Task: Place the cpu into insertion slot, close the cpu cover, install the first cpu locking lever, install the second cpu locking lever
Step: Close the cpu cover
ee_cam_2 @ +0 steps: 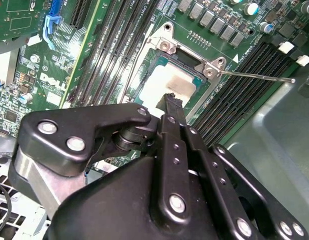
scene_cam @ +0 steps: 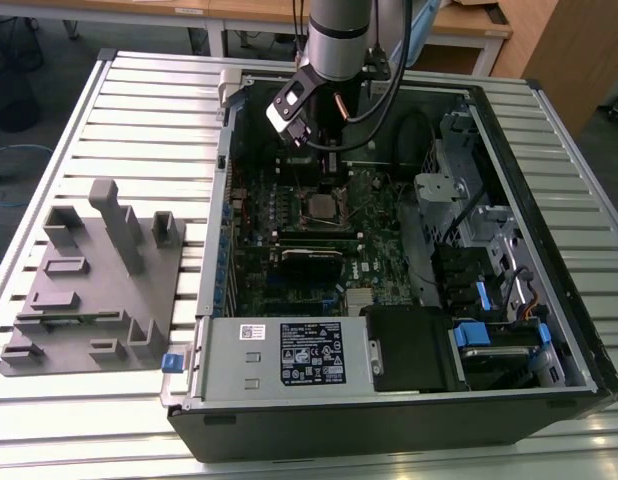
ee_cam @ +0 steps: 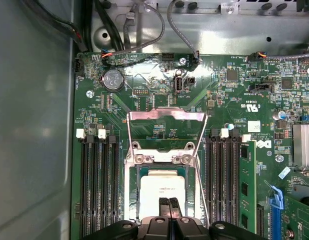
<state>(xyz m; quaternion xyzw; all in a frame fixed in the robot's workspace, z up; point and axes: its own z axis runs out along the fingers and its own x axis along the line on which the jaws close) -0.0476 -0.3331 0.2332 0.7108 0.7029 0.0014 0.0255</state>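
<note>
Pincer [ee_cam: 169,201] clenched, nothing held, hiding pt of cpu [ee_cam: 157,186], cpu cover [ee_cam: 165,115] up

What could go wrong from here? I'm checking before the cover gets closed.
The hand hangs close above the cpu in the insertion slot; pushing down might scratch or shift it. The cpu cover stands open and a thin locking lever juts sideways; the hand might snag either.

the gripper [scene_cam: 327,158] hangs inside the open computer case [scene_cam: 389,432], close over the cpu [scene_cam: 321,207] lying in the insertion slot [scene_cam: 305,219]. well away from it, toward the exterior view's left, a grey fixture tray [scene_cam: 89,290] sits on the slatted table [scene_cam: 139,90].
</note>
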